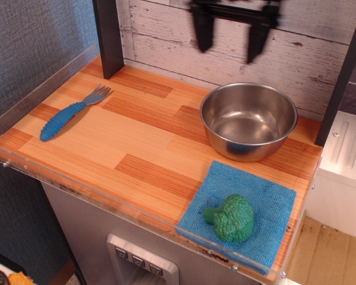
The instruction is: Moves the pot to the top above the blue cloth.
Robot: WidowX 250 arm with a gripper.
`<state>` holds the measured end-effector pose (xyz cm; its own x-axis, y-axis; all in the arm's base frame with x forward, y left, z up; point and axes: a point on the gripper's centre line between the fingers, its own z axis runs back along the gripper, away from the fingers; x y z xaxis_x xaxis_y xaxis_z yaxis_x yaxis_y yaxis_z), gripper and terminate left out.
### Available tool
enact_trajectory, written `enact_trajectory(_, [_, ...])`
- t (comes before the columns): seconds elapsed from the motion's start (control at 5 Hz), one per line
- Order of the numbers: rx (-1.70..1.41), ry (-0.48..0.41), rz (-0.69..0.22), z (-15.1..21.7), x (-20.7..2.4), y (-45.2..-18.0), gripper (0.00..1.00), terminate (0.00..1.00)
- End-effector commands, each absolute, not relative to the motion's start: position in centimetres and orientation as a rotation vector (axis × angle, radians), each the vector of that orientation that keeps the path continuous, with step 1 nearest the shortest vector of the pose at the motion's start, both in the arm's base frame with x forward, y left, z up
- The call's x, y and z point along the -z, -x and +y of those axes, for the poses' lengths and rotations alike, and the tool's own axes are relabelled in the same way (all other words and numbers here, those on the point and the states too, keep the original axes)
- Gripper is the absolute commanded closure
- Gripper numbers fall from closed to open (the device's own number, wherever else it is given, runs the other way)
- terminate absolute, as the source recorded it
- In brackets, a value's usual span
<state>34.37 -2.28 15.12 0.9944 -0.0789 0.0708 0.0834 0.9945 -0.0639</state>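
Steel round pot (248,120) just behind fuzzy blue cloth (267,202); gripper (228,37) blurred, spread wide, empty

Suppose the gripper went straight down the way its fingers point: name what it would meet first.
Probably the bare wooden tabletop just behind the pot's left rim, or that rim itself. The open gripper hangs high and blurred, so depth is uncertain.

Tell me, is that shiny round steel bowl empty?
Empty: the shiny round steel bowl stands upright, and its interior shows only bare metal and reflections.
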Motion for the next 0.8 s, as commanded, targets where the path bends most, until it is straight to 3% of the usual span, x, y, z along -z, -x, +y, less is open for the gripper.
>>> enact_trajectory(0.0, [0.026, 0.012, -0.058, 5.0, -16.0, -30.4, 0.00, 0.00])
enact_trajectory(0.4, [0.063, -0.068, -0.015, 4.6, -13.9, -30.1, 0.00, 0.00])
enact_trajectory(0.6, [0.017, -0.109, -0.040, 4.6, -13.3, -29.8, 0.00, 0.00])
